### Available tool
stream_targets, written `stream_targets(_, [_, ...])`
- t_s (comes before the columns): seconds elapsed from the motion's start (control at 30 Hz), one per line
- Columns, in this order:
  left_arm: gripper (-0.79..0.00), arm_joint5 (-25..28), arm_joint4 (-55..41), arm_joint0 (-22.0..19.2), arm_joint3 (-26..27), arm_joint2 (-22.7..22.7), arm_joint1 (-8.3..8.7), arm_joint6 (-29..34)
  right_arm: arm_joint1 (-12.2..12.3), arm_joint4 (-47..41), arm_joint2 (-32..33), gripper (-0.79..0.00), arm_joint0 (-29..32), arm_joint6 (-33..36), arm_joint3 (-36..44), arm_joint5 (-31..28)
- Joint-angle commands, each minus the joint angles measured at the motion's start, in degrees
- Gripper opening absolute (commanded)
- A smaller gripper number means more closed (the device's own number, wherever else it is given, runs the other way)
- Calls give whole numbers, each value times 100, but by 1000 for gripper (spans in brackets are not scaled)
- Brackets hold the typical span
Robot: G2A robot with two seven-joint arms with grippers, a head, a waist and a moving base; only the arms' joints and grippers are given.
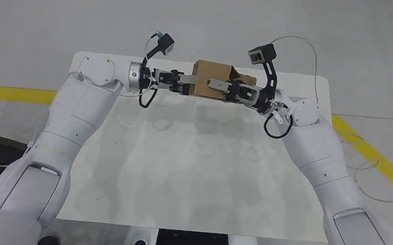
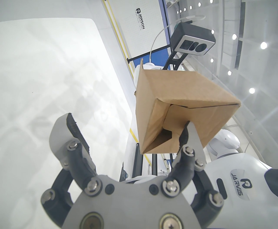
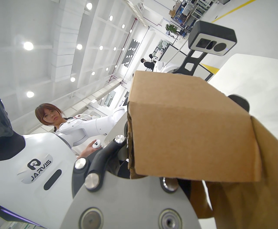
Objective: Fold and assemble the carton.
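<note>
Carton (image 1: 214, 79) is hanging above the far edge of the table (image 1: 177, 190), long axis running along that edge, half-tucked open end facing the left gripper (image 2: 129, 120), whose fingers (image 2: 72, 128) are sitting wide with one tip touching a flap (image 2: 173, 121). Right gripper (image 1: 235, 89) is clamping the other end; board is looking light, stiff across panels, easily crushed, so I'm favouring holds near corners.

a white wall panel (image 2: 149, 39) bears a logo and a line of lettering.
</note>
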State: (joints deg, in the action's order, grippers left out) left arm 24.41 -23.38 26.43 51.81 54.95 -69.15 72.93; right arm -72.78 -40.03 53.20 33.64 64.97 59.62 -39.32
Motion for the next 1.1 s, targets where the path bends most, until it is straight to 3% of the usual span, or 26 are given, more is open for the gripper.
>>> stream_targets(0.0, [0,13,4,16,5,-15,-7,-15,-5,-21,-6,-785,-10,16,23,16])
stream_targets(0.5, [0,40,-20,-9,0,-5,-31,-25,8,95,15,-785,-10,31,35,32])
stream_targets(0.87, [0,87,646,146,191,322,177,-79,26,734,-59,-785,76,17,-604,18])
stream_targets(1.07, [0,712,1567,231,514,451,310,-322,-64,965,-295,-785,141,-23,-1045,73])
